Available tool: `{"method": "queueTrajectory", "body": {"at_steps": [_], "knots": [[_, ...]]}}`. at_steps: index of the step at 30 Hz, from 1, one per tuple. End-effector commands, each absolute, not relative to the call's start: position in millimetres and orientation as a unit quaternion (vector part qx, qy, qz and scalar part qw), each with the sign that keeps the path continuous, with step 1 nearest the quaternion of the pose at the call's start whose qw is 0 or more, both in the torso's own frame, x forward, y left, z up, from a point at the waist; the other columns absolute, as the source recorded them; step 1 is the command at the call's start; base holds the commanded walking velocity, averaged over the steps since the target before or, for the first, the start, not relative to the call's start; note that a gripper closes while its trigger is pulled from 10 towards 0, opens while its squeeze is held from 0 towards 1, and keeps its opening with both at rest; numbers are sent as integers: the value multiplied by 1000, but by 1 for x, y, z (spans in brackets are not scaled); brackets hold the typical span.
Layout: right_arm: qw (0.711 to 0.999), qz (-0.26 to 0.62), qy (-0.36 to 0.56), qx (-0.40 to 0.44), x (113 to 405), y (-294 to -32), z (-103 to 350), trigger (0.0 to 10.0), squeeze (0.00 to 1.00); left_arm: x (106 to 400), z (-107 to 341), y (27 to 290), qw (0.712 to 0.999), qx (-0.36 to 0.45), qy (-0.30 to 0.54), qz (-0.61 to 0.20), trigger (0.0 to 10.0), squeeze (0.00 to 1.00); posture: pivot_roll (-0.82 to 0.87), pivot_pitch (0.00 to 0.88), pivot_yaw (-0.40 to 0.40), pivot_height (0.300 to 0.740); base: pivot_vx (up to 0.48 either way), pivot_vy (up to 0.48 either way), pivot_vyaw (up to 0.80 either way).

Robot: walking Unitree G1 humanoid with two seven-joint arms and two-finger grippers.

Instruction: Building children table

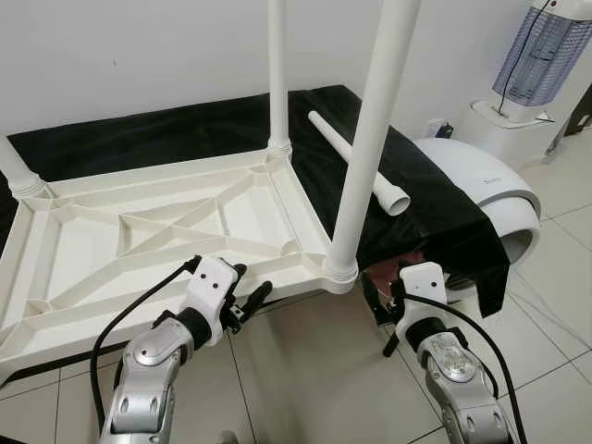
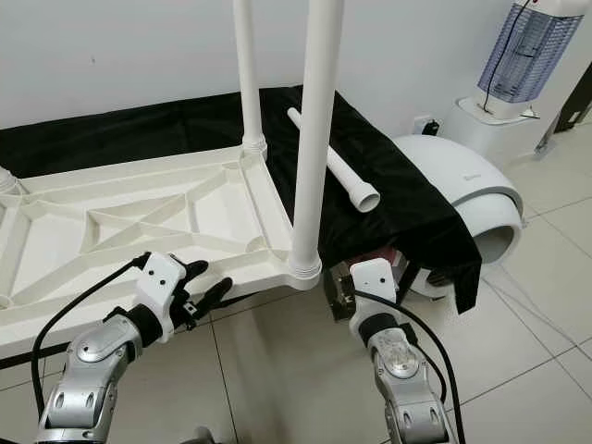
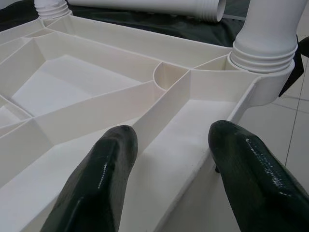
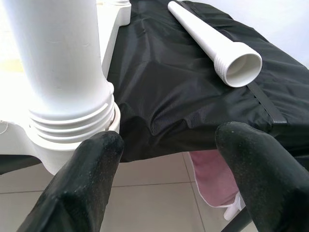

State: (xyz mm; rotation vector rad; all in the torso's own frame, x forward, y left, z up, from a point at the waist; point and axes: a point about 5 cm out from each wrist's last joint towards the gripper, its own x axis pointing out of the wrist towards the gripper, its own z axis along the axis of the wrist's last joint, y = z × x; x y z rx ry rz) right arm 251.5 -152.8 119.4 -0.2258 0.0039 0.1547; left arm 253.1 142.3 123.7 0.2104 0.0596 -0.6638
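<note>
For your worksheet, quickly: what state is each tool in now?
Left tool: open, holding nothing, at the tabletop edge.
Right tool: open, holding nothing.

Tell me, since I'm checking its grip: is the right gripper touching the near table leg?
Apart. In the right wrist view the right gripper has open fingers short of the near table leg, floor showing between.

No readable text is showing in any view; the white domed appliance [image 1: 490, 190] is bearing a small grey mark that is too small to read.
</note>
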Motion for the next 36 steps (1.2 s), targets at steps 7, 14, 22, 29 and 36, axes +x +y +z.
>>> {"method": "queueTrajectory", "body": {"at_steps": [7, 14, 22, 29, 36], "knots": [[989, 92, -7, -115, 255, -149, 124, 10000, 0, 261, 127, 157, 981, 110, 9, -162, 10000, 0, 40, 58, -26, 740, 0, 0, 0], [989, 92, -7, -115, 255, -149, 124, 10000, 0, 261, 127, 157, 981, 110, 9, -162, 10000, 0, 40, 58, -26, 740, 0, 0, 0], [994, 31, -33, -104, 271, -150, 130, 10000, 0, 278, 135, 173, 993, 112, -22, -18, 10000, 0, 56, 0, 0, 740, 0, 0, 0], [994, 28, -37, -104, 274, -149, 132, 10000, 0, 281, 136, 173, 993, 114, -27, -8, 10000, 0, 56, 0, 0, 740, 0, 0, 0], [993, 26, -40, -104, 275, -149, 131, 10000, 0, 282, 135, 173, 993, 115, -29, -1, 10000, 0, 55, 0, 0, 740, 0, 0, 0]]}}
